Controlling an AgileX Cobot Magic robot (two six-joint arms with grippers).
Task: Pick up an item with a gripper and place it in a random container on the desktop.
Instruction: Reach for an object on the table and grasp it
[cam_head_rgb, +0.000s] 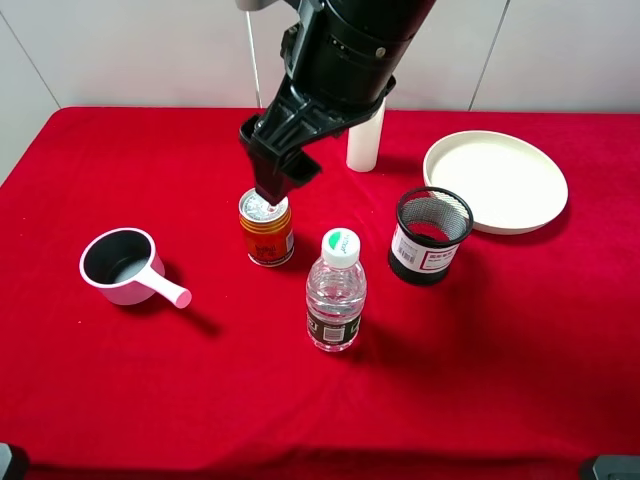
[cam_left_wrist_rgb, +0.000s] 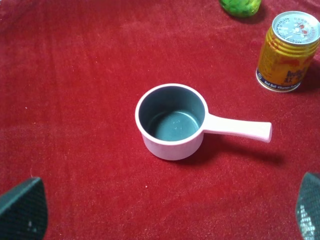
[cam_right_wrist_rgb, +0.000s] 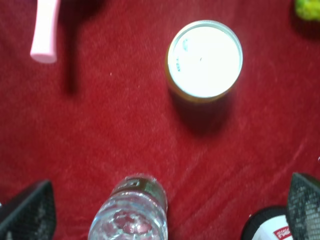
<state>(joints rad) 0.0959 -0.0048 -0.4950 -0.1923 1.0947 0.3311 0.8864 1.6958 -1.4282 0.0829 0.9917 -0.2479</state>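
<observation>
Nearest the high camera, a clear plastic water bottle with a white-and-green cap (cam_head_rgb: 335, 292) is standing upright on the red cloth-covered desktop (cam_head_rgb: 520, 380). At its eleven o'clock the small orange-gold drink can with a silver pull-tab top (cam_head_rgb: 266, 230) is also standing upright, near the bottle but apart from it. A small white saucepan with a pink handle (cam_head_rgb: 125, 265) is sitting well off at the can's nine o'clock, and a black mesh cup (cam_head_rgb: 430, 236) is sitting at its three o'clock. The right gripper (cam_head_rgb: 272, 183) is hovering right over the can's lid, and in its wrist view the fingers (cam_right_wrist_rgb: 27, 212) are showing spread wide, gripping nothing. The left gripper (cam_left_wrist_rgb: 165, 215) is likewise spread and empty, looking down on the saucepan. Farther back, at the can's two o'clock, the wide shallow cream-white plate (cam_head_rgb: 495, 178) is lying bare beyond the mesh cup. The can is probably going to handle as a thin-walled, smooth, rather slippery cylinder that dents under a hard squeeze, and its fill and weight cannot be told. Closing across the round body at mid-height, below the top rim, is looking like the safest hold.
</observation>
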